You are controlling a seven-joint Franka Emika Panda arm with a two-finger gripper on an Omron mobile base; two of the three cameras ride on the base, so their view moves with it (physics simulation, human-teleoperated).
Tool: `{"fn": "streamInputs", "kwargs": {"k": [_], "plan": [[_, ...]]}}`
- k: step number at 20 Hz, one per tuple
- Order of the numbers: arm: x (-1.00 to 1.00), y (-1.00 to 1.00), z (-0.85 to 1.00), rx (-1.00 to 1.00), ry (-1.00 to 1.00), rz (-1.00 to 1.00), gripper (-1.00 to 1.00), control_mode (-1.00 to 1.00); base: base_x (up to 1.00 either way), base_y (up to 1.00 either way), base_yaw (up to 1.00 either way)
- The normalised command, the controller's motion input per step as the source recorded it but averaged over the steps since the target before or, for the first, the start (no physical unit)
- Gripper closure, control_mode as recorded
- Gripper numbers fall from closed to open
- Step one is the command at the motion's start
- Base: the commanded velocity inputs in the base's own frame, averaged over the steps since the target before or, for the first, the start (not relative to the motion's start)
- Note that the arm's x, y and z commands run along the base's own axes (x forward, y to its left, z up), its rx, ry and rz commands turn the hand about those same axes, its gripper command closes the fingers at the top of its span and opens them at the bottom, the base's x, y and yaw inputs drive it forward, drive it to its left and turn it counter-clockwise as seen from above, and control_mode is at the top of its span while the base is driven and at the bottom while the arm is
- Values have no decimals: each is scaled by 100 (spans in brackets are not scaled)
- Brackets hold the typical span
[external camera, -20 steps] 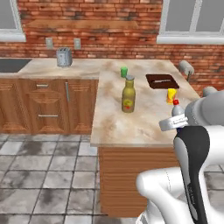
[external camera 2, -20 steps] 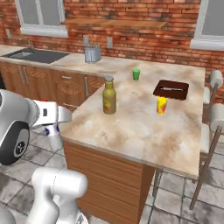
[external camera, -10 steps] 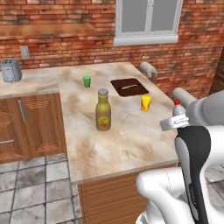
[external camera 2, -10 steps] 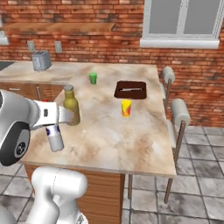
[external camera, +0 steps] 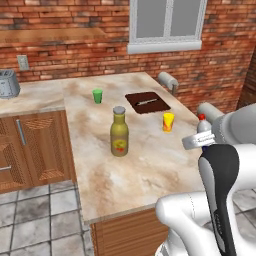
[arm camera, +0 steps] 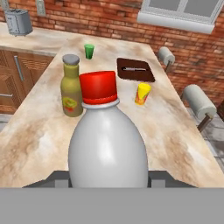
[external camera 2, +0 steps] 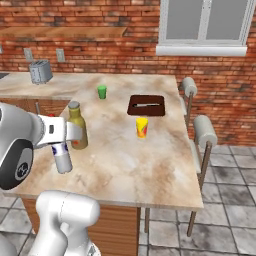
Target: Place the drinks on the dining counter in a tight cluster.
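My gripper [external camera 2: 60, 148] is shut on the small white red-capped bottle [external camera 2: 63, 159], holding it upright above the near left edge of the dining counter [external camera 2: 150, 162]. In the hand view this bottle [arm camera: 107, 144] stands close in front, its red cap up. From the left base view the bottle [external camera: 202, 123] shows beside the gripper [external camera: 198, 142], at the counter's [external camera: 145, 162] right edge. The big olive-yellow bottle [external camera: 119, 132] [external camera 2: 76, 127] [arm camera: 71, 87] stands upright on the counter, just beyond the held bottle.
On the counter stand a green cup [external camera: 97, 95] [external camera 2: 102, 91], a yellow cup [external camera: 168, 122] [external camera 2: 142, 127] and a dark board with a knife [external camera: 147, 102] [external camera 2: 146, 105]. A toaster [external camera 2: 40, 71] sits on the back counter. Two stools [external camera 2: 205, 131] line the right side.
The base has driven on, so the whole scene has shifted and the counter lies closer. The small bottle stays in the gripper.
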Motion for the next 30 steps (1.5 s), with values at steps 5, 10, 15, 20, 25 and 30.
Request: {"fn": "streamInputs", "kwargs": {"k": [5, 10, 15, 20, 25, 30], "plan": [[0, 0, 0, 0, 0, 0, 100, 100, 15, 1, 0], [0, 0, 0, 0, 0, 0, 100, 100, 2, 0, 0], [41, 0, 0, 0, 0, 5, 100, -100, 7, 0, 0], [100, -28, -12, 9, 0, 27, 100, -100, 0, 0, 0], [98, -21, -13, 5, -3, 26, 100, -100, 0, 0, 0], [76, -2, -15, 0, -15, 18, 100, -100, 0, 0, 0]]}}
